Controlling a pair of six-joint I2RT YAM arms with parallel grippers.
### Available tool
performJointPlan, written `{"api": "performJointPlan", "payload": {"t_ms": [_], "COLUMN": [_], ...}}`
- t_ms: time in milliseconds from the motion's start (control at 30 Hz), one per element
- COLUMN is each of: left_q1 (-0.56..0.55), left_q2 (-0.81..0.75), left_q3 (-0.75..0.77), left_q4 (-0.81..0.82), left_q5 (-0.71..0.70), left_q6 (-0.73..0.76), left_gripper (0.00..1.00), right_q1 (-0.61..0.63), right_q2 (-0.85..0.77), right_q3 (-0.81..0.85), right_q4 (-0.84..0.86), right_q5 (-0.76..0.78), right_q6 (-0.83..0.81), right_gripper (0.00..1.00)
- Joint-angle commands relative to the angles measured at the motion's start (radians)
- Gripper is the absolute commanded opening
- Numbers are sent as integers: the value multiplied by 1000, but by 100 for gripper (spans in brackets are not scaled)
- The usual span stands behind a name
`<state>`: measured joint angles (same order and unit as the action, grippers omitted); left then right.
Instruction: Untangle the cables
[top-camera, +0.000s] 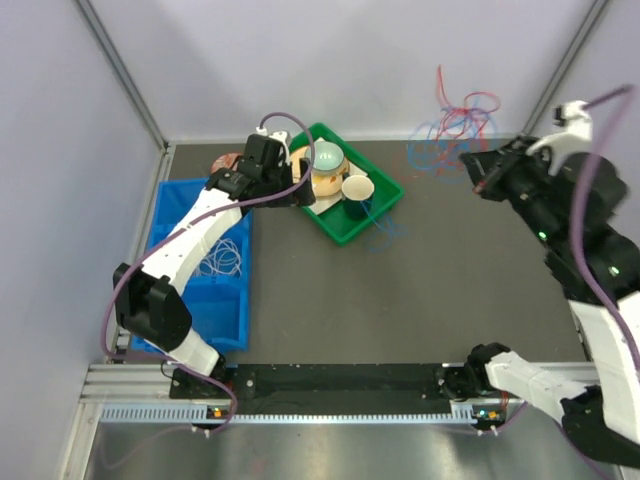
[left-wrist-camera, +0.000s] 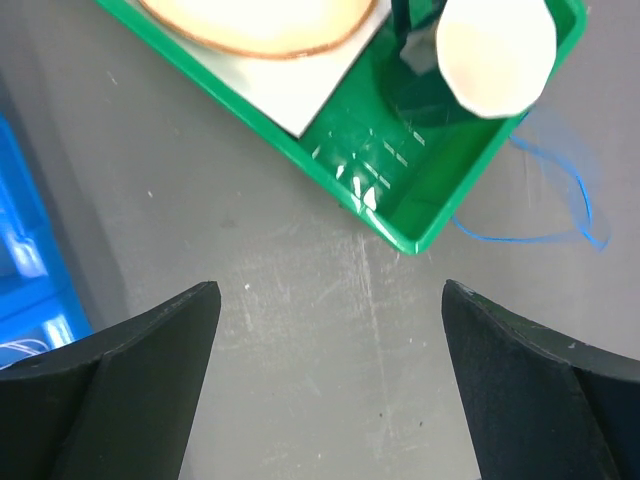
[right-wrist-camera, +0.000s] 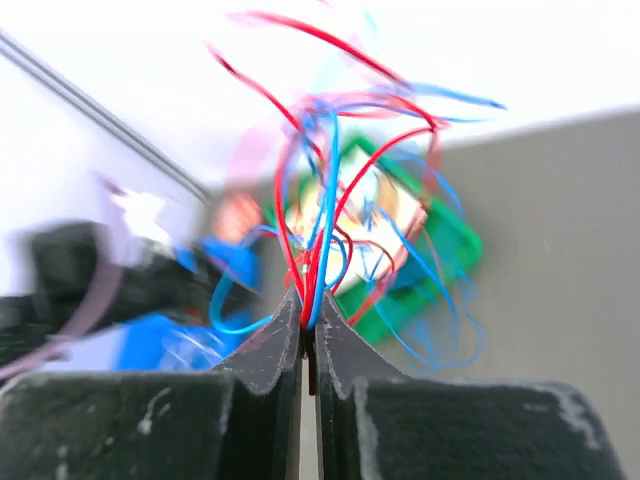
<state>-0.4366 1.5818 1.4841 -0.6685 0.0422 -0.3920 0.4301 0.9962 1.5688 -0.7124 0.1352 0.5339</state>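
Entry: we log the red and blue cables (right-wrist-camera: 314, 270) clamped in the right gripper (right-wrist-camera: 305, 325), fanning upward from its tips, apparently off the surface (top-camera: 430, 300). The left gripper (left-wrist-camera: 330, 292) stands spread wide and empty, well left of them.

The thin red and blue wires (top-camera: 455, 125) form 1 loose tangle of many small loops, held up in the air by the right gripper, high above the dark table (top-camera: 450, 300). In the right wrist view their strands, blurred higher up, run together into the closed tips of the right gripper (right-wrist-camera: 308, 335). A thin white wire (top-camera: 222, 258) lies coiled inside the blue plastic bin (top-camera: 235, 315). 1 blue strand (left-wrist-camera: 575, 200) loops flat on the table just beside a corner of the green plastic tray (left-wrist-camera: 400, 225).
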Motion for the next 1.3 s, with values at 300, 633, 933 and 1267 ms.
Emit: {"api": "performJointPlan", "payload": {"t_ms": [300,633,933,1267], "left_q1": [2,-63,-237,-416], "left_q2": [0,38,134,317], "left_q3": [56,59,102,197], "left_q4": [14,-27,-108,-69], "left_q5": [-87,-26,143,4], "left_q6": [-4,63,93,-16], "left_gripper": [99,99,97,85], "right_q1": [42,30,-163,-179], "right_q2": [-44,-37,-34,-83], "right_q3": [-665,-659,-737,-751], "right_q4": [-41,-38,-25,-22], "right_q5": [-189,-65,-180,-174], "right_q6": [156,169,261,291], "right_gripper": [74,72,70,70]}}
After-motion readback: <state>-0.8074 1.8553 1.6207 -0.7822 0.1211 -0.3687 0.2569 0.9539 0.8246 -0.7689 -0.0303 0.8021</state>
